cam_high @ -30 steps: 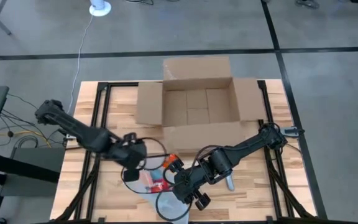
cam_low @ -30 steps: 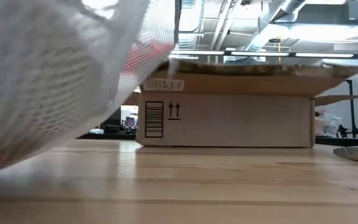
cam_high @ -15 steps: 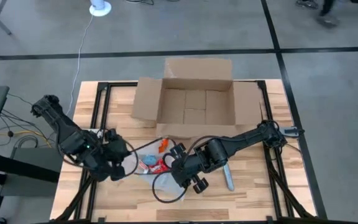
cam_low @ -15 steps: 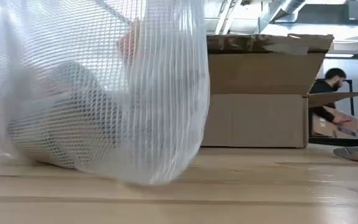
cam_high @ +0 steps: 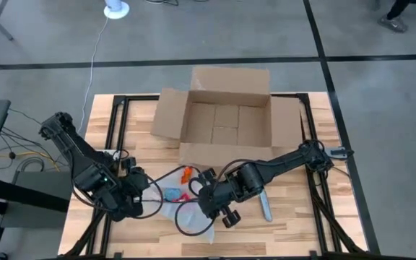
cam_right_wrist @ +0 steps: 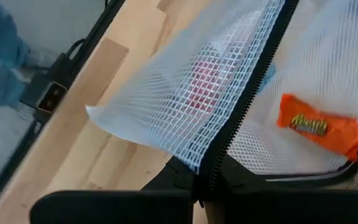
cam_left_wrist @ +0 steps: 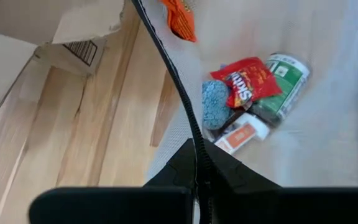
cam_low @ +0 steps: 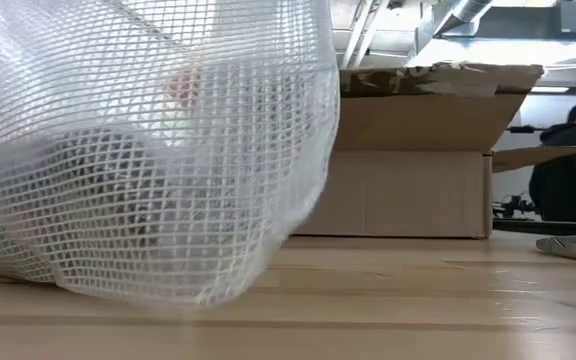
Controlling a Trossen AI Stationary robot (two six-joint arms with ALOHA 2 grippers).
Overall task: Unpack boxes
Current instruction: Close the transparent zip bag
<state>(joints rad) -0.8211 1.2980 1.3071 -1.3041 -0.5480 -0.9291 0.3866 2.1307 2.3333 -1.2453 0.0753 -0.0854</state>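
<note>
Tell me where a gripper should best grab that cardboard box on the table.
Probably the cardboard box by its near front flap's outer edge, coming in from the front. It sits upright with flaps folded outward and its inside looks empty, so that thin rim is exposed for one finger above, one below.

Mesh bag blocks the low view; both hands' fingertips hidden

In the low view the white mesh bag [cam_low: 148,150] fills the left and centre, covering the left part of the cardboard box [cam_low: 418,150]; its contents show only as blurred dark and reddish shapes. A person [cam_low: 568,165] is cut off at the right edge. From above, the left hand [cam_high: 139,191] and right hand [cam_high: 202,196] are too small to read.
</note>
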